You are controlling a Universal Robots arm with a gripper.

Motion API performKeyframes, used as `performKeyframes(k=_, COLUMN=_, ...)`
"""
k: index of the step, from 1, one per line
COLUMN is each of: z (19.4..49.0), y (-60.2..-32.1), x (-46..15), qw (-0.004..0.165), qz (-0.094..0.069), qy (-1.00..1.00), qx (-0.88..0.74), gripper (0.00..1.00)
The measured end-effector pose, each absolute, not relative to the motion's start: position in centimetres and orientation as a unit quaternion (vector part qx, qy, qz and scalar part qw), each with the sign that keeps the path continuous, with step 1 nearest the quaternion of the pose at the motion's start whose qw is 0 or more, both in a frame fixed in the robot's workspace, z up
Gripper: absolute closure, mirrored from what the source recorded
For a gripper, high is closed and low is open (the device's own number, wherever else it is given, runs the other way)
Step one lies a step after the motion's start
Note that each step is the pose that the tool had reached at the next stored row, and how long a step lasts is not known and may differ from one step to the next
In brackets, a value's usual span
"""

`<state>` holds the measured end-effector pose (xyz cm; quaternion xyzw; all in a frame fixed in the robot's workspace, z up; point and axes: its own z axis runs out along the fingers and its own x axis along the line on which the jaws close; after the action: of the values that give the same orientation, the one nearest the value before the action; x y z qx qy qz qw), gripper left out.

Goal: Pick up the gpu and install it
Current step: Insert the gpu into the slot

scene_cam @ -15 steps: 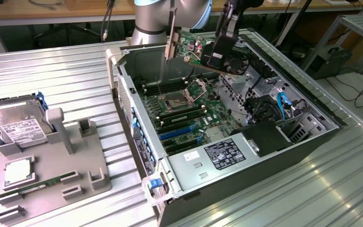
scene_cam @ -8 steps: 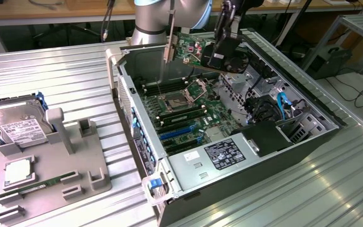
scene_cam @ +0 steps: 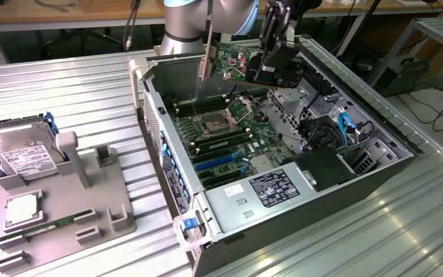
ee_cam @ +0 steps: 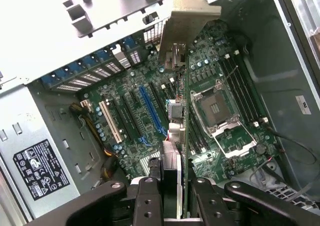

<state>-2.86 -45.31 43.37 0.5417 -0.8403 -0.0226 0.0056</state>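
Note:
The gpu (scene_cam: 241, 64) hangs in the air over the far end of the open computer case (scene_cam: 375, 124), tilted, with its round black fan (scene_cam: 281, 70) facing the exterior view's right and its pale metal bracket (scene_cam: 203, 64) pointing down at the exterior view's left. My gripper (scene_cam: 276, 49) is shut on the card's upper edge. In the wrist view the gpu (ee_cam: 179, 131) runs edge-on away from my gripper (ee_cam: 173, 202), bracket (ee_cam: 186, 21) farthest, above the motherboard. It is off the board, beside the line of the blue slot (ee_cam: 150, 108).
On the motherboard (scene_cam: 221, 135) lie the open processor socket (ee_cam: 220, 111) and memory slots. A power supply (scene_cam: 283, 187) fills the case's near corner. At the exterior view's left, a grey fixture (scene_cam: 90, 202) holds a hard drive (scene_cam: 21, 153) and a green memory stick (scene_cam: 41, 229).

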Motion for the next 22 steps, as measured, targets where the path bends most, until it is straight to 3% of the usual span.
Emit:
performKeyframes(k=9, z=43.18, y=-45.3, x=-2.86, qw=-0.009, qz=-0.013, qy=-0.834, qx=0.551, gripper=0.72)
performKeyframes(k=22, z=43.05, y=-45.31, x=-2.86, qw=-0.008, qz=-0.013, qy=-0.766, qx=0.643, gripper=0.72)
